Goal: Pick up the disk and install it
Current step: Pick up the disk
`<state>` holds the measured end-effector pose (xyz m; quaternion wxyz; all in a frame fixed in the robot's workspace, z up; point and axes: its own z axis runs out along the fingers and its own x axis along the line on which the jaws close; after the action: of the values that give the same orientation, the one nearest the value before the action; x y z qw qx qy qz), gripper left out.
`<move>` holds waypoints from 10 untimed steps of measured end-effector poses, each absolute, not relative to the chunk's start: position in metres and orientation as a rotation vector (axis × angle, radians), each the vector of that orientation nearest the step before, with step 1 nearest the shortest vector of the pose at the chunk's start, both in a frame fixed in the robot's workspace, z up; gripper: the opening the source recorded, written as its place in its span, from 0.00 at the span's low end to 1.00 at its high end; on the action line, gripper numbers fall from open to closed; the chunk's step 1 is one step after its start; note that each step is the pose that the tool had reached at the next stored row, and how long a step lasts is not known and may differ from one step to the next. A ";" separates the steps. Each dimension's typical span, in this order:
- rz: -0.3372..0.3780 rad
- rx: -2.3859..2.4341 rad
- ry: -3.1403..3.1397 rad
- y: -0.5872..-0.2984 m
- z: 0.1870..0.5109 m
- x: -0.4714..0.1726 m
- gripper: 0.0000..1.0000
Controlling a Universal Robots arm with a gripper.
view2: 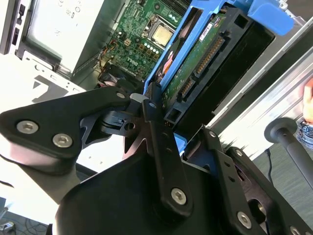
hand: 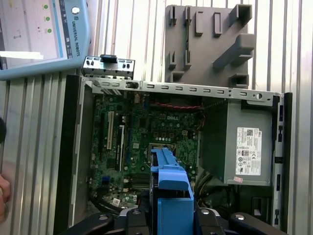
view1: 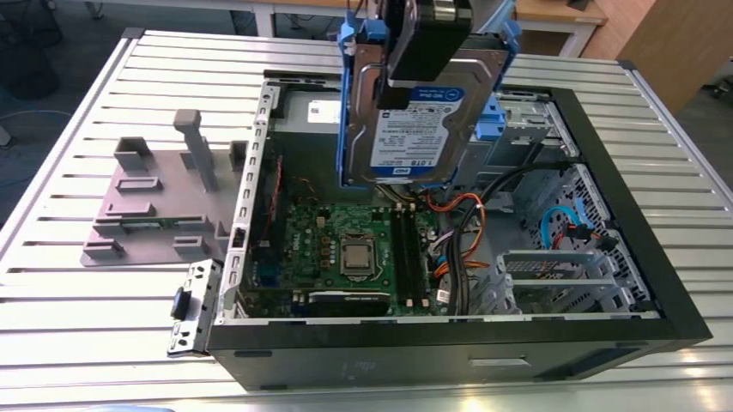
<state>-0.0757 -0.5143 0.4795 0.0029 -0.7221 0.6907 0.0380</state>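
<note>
The disk (view1: 418, 129), a silver drive with a white and blue label in a blue plastic bracket, hangs upright above the open computer case (view1: 458, 339). My gripper (view1: 427, 73) is shut on its upper end, so the drive dangles over the motherboard (view1: 343, 249). In the second wrist view the black fingers (view2: 149, 105) clamp the blue bracket, and the disk (view2: 195, 58) shows its green circuit side and connector. In the first wrist view the bracket's blue edge (hand: 168, 191) points down into the case.
A grey power supply box (hand: 244, 147) sits in one end of the case. Orange and black cables (view1: 464, 223) and metal drive cages (view1: 572, 275) fill the exterior view's right. A grey fixture (view1: 149, 206) lies on the slatted table. A tablet (hand: 39, 34) and a hand (hand: 3, 196) are nearby.
</note>
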 end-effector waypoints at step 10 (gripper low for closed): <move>0.119 -2.265 2.166 -0.515 0.479 -0.073 0.37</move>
<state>-0.0733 -0.5147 0.4794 0.0029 -0.7221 0.6907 0.0380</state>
